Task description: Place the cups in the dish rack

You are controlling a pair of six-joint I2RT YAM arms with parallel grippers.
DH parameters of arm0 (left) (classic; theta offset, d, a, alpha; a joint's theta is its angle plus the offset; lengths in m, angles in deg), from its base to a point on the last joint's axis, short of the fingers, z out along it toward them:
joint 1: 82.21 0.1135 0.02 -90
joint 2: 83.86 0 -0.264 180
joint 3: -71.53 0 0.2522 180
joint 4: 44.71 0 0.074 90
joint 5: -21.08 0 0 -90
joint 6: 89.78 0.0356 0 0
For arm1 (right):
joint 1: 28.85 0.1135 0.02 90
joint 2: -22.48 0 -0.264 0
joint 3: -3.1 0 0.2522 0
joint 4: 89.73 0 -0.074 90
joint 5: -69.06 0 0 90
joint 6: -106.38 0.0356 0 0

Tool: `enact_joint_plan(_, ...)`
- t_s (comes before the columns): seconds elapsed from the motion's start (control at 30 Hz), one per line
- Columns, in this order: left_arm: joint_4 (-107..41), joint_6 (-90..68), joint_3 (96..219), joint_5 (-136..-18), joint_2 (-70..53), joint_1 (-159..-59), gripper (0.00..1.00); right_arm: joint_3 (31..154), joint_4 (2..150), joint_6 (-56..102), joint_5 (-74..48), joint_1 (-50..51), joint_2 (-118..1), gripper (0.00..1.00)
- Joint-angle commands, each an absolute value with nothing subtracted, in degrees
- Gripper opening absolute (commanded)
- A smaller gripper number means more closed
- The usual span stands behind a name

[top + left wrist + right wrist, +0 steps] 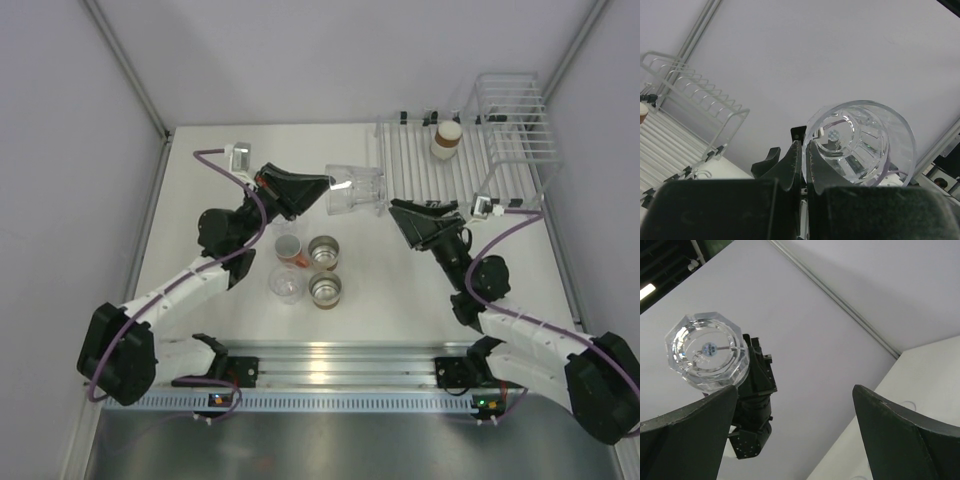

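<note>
Risk first: I am watching the left gripper pinching the clear cup by its thin wall near the rim only, so the slick plastic is liable to pivot or slide out; a jolt from the arm would be enough. The cup is hanging on its side in the air, just beside the left edge of the dish rack, base pointing at the right gripper. I am reading this as a hand-over in preparation. If the left lets go before the right has closed, the cup is dropping to the table, possibly into the cluster of cups waiting near it. If the right closes off-centre, it is knocking the cup askew in that narrow pinch.

End effectors: the left fingers are standing almost together, clamped on the cup wall. The right gripper's jaws are gaping wide, holding and touching nothing, with the cup's faceted base showing beyond its left finger in the right wrist view. One brown cup is sitting on the rack's flat bars.
</note>
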State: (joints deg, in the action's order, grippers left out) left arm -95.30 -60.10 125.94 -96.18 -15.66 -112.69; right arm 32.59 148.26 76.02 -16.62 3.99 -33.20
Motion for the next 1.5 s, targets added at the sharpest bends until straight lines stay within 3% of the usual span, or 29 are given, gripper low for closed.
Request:
enact_joint_plan(0.0,-101.26,-60.78,125.73,-94.49,-14.78,-112.71,0.00,33.56,174.33,76.94,-16.10,3.59,-30.78,0.99)
enact_joint_plan(0.97,-101.26,-57.00,130.12,-92.29,-5.56,-120.09,0.00,41.47,174.60,78.17,-13.03,4.55,-36.49,0.97)
enact_joint_plan(1.13,-101.26,-56.21,130.21,-92.12,-4.67,-120.71,0.00,41.73,174.51,78.08,-12.15,4.73,-36.67,0.44)
enact_joint_plan(1.17,-100.39,-55.95,130.21,-92.21,-4.59,-120.80,0.00,41.99,174.51,78.08,-12.15,4.82,-36.84,0.16)
enact_joint_plan(1.2,-99.68,-55.69,130.29,-92.29,-4.59,-120.80,0.00,42.08,174.33,78.34,-12.15,4.82,-36.93,0.08)
enact_joint_plan(1.27,-98.10,-54.81,130.30,-92.03,-4.85,-120.80,0.00,42.17,174.16,78.78,-12.24,4.82,-37.45,0.00)
enact_joint_plan(1.33,-94.59,-53.05,130.47,-91.77,-5.90,-120.80,0.04,42.17,173.81,78.79,-12.32,4.82,-37.81,0.00)
enact_joint_plan(1.43,-89.59,-49.72,130.47,-91.24,-8.27,-120.80,0.21,42.26,170.83,77.39,-12.76,4.82,-37.11,0.00)
enact_joint_plan(1.47,-88.26,-48.14,130.47,-90.98,-8.97,-120.80,0.35,42.35,168.64,76.86,-12.94,4.82,-36.76,0.00)
